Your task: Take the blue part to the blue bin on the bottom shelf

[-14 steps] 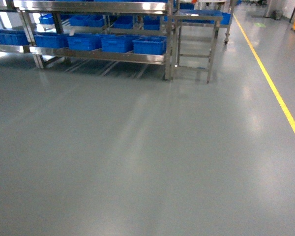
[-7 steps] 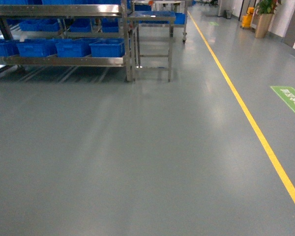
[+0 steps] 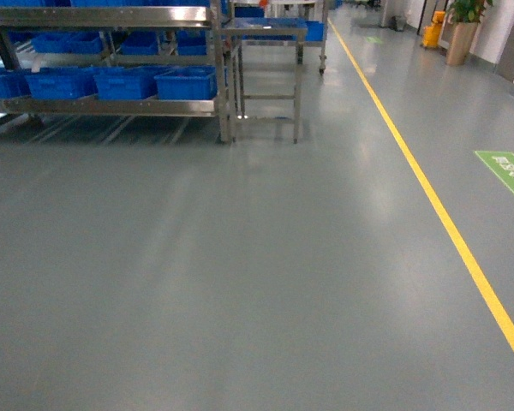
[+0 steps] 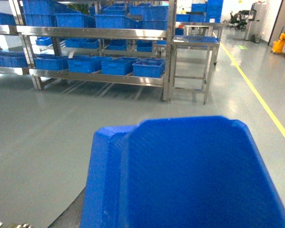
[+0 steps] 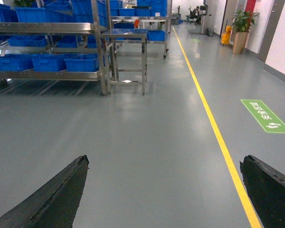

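Grey factory floor (image 3: 240,282) w/ a yellow line (image 3: 428,197) running along the right. At upper left stands a steel rack; its bottom shelf (image 3: 103,107) carries a row of blue bins (image 3: 187,83). A small steel table (image 3: 265,77) stands just beside the rack's right end.

Left wrist view: a large blue part (image 4: 180,175) fills the lower frame, close to the camera; left jaws are hidden, so can't tell their state.

Right wrist view: right gripper (image 5: 166,190) has jaws spread wide apart w/ nothing between them, only floor.
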You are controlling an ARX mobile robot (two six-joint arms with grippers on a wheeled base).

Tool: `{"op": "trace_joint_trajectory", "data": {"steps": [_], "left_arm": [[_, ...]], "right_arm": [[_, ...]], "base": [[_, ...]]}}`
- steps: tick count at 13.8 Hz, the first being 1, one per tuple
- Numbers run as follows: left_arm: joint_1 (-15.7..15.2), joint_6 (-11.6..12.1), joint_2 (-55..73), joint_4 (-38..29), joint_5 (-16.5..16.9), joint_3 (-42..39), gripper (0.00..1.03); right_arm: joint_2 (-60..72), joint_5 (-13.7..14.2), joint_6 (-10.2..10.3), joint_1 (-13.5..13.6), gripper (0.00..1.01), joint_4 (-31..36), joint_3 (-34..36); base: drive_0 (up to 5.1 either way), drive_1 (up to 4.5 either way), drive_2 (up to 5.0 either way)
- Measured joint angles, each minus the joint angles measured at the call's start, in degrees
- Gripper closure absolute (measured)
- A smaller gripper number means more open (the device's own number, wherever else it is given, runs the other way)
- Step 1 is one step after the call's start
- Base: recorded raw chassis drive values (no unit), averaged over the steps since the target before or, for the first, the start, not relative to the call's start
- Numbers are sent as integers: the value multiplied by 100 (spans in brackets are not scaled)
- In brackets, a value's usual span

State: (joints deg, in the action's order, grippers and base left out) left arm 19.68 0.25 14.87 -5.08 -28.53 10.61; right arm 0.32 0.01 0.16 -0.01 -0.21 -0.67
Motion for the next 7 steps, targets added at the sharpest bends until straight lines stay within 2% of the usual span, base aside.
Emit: {"op": "trace_joint_trajectory", "data": {"steps": [7], "left_arm": [[-2,-2,0,0,-9,0,59]], "right_arm": [[0,0,0,0,3,11,0]], "base": [[-2,404,-408]]}}
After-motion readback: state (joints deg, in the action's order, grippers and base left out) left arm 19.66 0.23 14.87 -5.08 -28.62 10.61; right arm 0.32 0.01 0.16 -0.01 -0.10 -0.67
